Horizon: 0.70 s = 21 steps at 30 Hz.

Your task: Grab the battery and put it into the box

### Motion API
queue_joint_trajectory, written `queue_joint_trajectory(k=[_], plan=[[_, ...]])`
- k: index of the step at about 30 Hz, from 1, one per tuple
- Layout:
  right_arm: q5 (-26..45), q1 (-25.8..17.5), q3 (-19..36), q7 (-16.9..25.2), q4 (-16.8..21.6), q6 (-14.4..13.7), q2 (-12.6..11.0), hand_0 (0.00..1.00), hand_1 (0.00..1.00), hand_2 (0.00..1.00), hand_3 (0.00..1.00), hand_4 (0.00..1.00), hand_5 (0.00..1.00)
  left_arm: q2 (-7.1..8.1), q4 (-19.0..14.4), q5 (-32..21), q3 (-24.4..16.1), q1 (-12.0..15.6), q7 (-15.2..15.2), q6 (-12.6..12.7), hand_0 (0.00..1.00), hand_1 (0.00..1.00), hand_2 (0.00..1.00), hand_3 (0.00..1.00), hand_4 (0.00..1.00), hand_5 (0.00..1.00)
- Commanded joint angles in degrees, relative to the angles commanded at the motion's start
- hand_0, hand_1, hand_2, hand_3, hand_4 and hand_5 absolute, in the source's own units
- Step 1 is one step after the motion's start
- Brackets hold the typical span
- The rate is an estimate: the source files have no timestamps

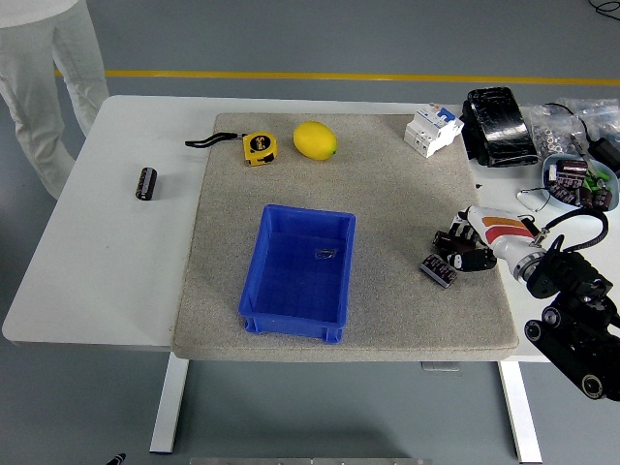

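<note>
A dark cylindrical battery (438, 269) lies on the grey mat (387, 194) near its right edge. My right hand (461, 248) reaches in from the right and hovers right at the battery's far side; whether it grips the battery is hidden. The blue box (297, 273) stands open in the middle of the mat, to the left of the hand, with a small clip-like item inside. A second dark battery (145, 182) lies on the bare white table (107, 252) at the left. My left arm is out of view.
A yellow tape measure (257, 147) and a lemon (314, 139) sit at the mat's far edge. A white breaker (432, 129), a black pack (498, 126) and a bowl of parts (576, 180) crowd the far right. A person in white trousers (48, 77) stands at the far left.
</note>
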Motion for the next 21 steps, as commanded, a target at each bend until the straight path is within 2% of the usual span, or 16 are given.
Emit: queue_joint_trajectory(k=[8, 21], plan=[[-0.7, 0.1, 0.4, 0.1, 0.6, 0.2, -0.2, 0.508, 0.402, 0.420, 0.435, 0.790, 0.002, 0.05, 0.0, 0.2, -0.3, 0.0, -0.1, 0.0, 0.609, 0.600, 0.687, 0.760, 0.825, 0.961], [-0.8, 2.0, -0.2, 0.9, 3.5, 0.5, -1.8, 0.504, 0.406, 0.421, 0.437, 0.796, 0.002, 0.43, 0.0, 1.0, -1.1, 0.2, -0.2, 0.1, 0.611, 0.600, 0.684, 0.758, 0.820, 0.959]])
